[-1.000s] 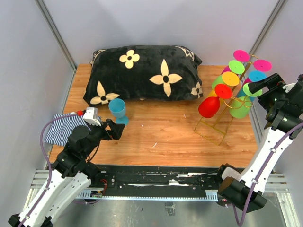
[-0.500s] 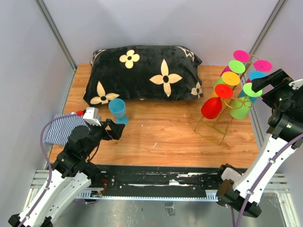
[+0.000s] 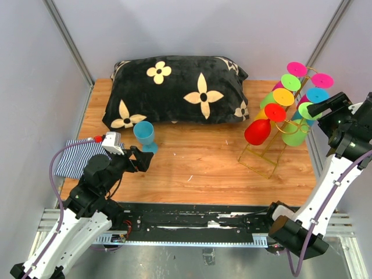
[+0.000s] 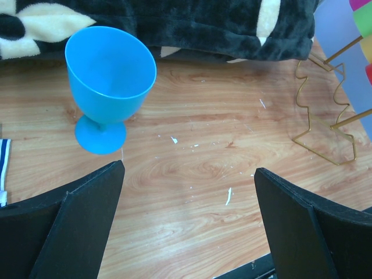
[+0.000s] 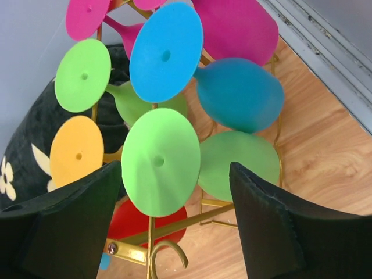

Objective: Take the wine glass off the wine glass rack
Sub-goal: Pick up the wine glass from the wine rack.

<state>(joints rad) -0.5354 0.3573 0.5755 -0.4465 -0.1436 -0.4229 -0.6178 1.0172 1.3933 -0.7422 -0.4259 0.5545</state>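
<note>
Jaws wide, left empty, right beside green wine glass (image 5: 160,163) on wine glass rack (image 5: 125,251).

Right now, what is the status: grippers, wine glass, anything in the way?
Left gripper open, empty. Right gripper open, flanking round foot of lime-green wine glass. Glass not yet off thin gold wire rack. Blue wine glass close above.

In the right wrist view, the red plastic wine glass (image 5: 131,221) is mostly covered by the light-green round foot (image 5: 160,163) of another glass, and the thin gold wire rack (image 5: 125,250) is largely hidden behind the glasses. In the left wrist view, the rack is cut off at the right edge and the blue-and-white striped cloth (image 4: 3,168) at the left.
</note>
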